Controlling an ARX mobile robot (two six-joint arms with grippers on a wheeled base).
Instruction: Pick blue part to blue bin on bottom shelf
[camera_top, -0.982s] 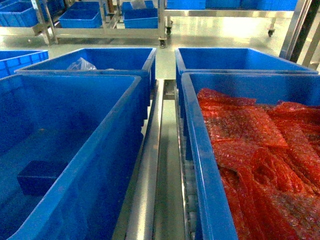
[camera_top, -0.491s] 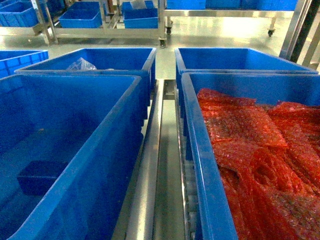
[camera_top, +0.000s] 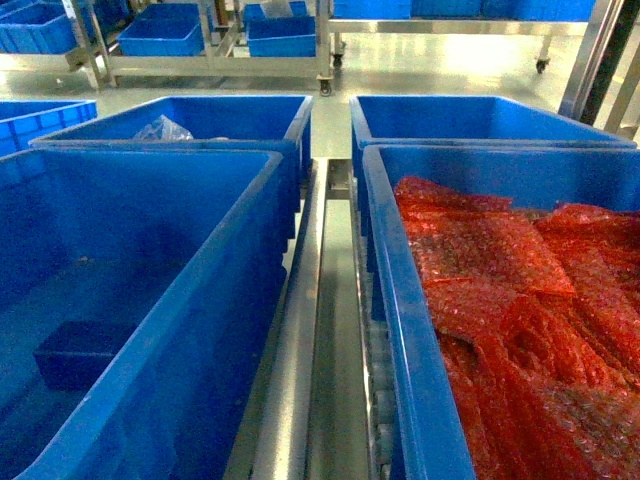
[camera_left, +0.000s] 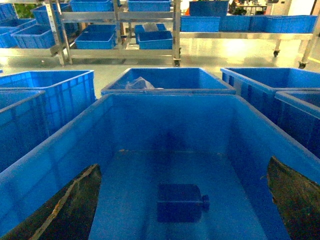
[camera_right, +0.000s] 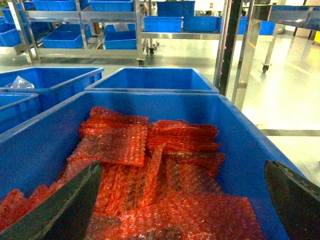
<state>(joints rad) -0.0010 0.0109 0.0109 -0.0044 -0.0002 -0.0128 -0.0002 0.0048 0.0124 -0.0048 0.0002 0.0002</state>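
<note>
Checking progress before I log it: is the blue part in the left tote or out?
In. The blue part lies on the floor of the blue bin, alone, with neither tool touching it.

I take the bin (camera_top: 215, 330) at near left in my head view as ref. Block (camera_top: 75, 352) lies inside it on the floor, about midway between left and right walls. Right of the bin runs a rail (camera_top: 325, 330); beyond the rail, a 2nd tote (camera_top: 410, 330) w/ packets (camera_top: 500, 300) piled in it. Behind the bin sits another tote (camera_top: 200, 125) w/ a bag (camera_top: 162, 129) in it. Racks (camera_top: 215, 45) w/ more totes stand further back.
</note>
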